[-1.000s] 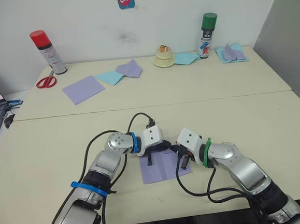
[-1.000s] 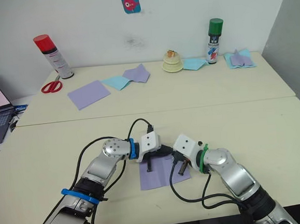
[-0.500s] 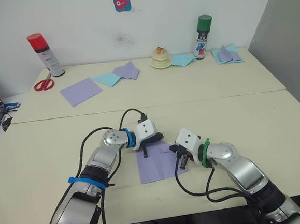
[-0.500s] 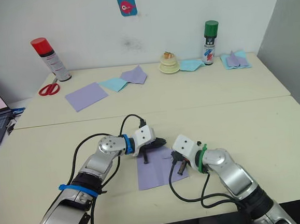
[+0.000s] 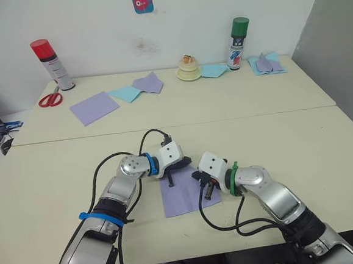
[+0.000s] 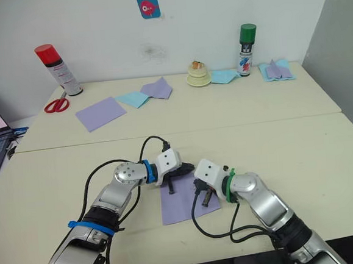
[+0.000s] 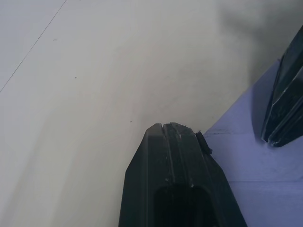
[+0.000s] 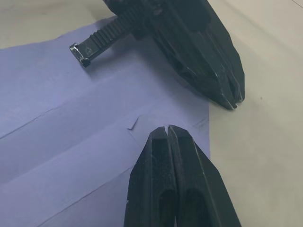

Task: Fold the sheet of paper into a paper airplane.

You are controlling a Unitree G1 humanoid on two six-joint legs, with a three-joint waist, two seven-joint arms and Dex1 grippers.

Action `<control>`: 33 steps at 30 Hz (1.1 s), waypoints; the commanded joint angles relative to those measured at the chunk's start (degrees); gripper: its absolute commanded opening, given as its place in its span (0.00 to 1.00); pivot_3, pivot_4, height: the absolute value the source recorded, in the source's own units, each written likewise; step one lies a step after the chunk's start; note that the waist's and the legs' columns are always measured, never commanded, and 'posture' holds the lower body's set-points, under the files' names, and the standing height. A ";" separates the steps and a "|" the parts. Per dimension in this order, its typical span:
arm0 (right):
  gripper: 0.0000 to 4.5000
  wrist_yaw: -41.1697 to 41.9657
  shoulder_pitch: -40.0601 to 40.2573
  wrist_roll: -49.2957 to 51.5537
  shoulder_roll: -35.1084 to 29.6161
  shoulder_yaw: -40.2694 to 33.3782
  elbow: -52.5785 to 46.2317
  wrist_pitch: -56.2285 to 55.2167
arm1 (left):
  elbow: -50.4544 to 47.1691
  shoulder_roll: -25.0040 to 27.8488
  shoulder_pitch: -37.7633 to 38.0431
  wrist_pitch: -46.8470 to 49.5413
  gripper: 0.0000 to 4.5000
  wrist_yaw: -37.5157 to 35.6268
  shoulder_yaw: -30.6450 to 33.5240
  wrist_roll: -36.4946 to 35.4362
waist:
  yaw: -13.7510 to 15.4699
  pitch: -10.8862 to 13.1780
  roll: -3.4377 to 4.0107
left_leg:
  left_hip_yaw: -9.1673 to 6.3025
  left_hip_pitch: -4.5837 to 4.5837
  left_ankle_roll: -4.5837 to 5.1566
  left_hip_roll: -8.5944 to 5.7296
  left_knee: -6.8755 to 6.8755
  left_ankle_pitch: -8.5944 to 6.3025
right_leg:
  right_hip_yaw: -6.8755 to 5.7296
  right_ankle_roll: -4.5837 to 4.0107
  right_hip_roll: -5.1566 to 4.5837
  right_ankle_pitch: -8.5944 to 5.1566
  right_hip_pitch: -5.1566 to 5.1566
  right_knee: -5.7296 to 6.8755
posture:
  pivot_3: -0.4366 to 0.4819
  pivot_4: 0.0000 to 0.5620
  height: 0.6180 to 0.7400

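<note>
The near half of the table [image 5: 325,157] is bare to the left and right of the sheet of paper [image 5: 183,199], so open passage is offered on both sides. Over the sheet's far edge the way is blocked by the left gripper [image 5: 188,162] and the right gripper [image 5: 196,175], both closed and nearly touching. Along the far edge, passage is narrowed by a red-capped can [image 5: 51,63], scissors [image 5: 50,100], loose paper sheets [image 5: 95,107], a small stacked object [image 5: 189,70] and a green-capped can [image 5: 238,35].

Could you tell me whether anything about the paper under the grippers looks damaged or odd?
Yes: the sheet of paper has a small nick or raised flap beside a crease, just ahead of the right gripper, near the left gripper.
</note>
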 commanded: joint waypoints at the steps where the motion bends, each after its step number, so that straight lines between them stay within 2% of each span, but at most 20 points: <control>1: 0.01 1.15 -0.23 -0.12 0.25 0.76 0.22 -0.48 | 1.84 1.59 1.93 2.23 0.00 -0.28 -0.10 1.32 | 0.00 0.00 0.00 | 0.00 0.00 0.00 0.00 0.00 0.00 | 0.01 0.00 0.00 0.00 -0.01 0.00 | 0.48 0.27 1.00; 9: 0.01 0.28 -0.37 -1.44 1.07 1.19 2.87 -0.38 | -1.68 1.87 2.89 5.54 0.00 -3.87 1.92 -3.11 | -0.09 0.00 0.00 | -0.05 -0.01 -0.01 0.02 -0.04 0.00 | 0.05 -0.01 0.11 0.01 -0.13 0.00 | 0.48 0.27 1.00; 12: 0.01 0.23 -0.35 -1.70 1.08 1.05 3.30 -0.31 | -5.48 2.32 3.50 8.49 0.00 -5.97 4.54 -7.57 | -0.09 0.02 0.02 | -0.06 -0.03 -0.01 0.03 -0.05 0.00 | 0.06 -0.03 0.12 0.02 -0.17 0.01 | 0.48 0.27 1.00; 14: 0.01 0.35 -0.39 -2.02 0.88 1.13 3.27 -0.29 | -9.48 2.92 4.00 12.16 0.00 -7.73 7.32 -12.09 | -0.08 0.05 0.06 | -0.07 -0.06 -0.01 0.02 -0.04 0.00 | 0.08 -0.04 0.12 0.02 -0.20 0.01 | 0.48 0.27 1.00; 18: 0.01 0.17 -0.17 -2.27 0.78 0.99 3.48 -0.48 | -17.09 4.58 4.39 25.07 0.00 -6.78 14.83 -21.61 | 0.05 0.11 0.08 | -0.21 -0.35 -0.03 0.03 0.01 0.01 | 0.05 -0.14 0.12 0.08 -0.45 0.01 | 0.48 0.27 1.00; 21: 0.01 0.22 0.09 -2.40 0.70 0.89 3.31 -0.51 | -20.85 6.00 5.53 31.84 0.00 -5.44 18.20 -25.65 | 0.04 0.12 0.09 | -0.19 -0.42 -0.10 0.03 0.00 0.05 | 0.07 -0.19 0.12 0.11 -0.52 0.02 | 0.48 0.27 1.00; 25: 0.01 0.36 0.21 -2.44 0.51 0.88 3.20 -0.67 | -23.69 6.00 8.22 42.12 0.00 1.60 24.72 -30.73 | 0.03 0.12 0.11 | -0.20 -0.42 -0.12 0.02 -0.01 0.06 | 0.08 -0.19 0.11 0.11 -0.52 0.01 | 0.48 0.27 1.00; 29: 0.00 0.41 0.18 -2.52 0.31 0.80 3.21 -0.79 | -26.08 4.95 11.79 49.87 0.21 6.75 27.83 -34.55 | 0.15 0.13 0.12 | -0.21 -0.43 -0.13 0.03 -0.01 0.07 | 0.09 -0.19 0.11 0.11 -0.54 0.01 | 0.48 0.27 1.00; 33: 0.00 0.43 0.08 -2.50 0.13 0.68 3.30 -0.87 | -28.06 2.88 13.86 56.09 0.50 10.85 29.40 -38.01 | 0.26 0.14 0.11 | -0.20 -0.43 -0.12 0.02 0.00 0.06 | 0.09 -0.22 0.10 0.13 -0.53 0.00 | 0.48 0.27 1.00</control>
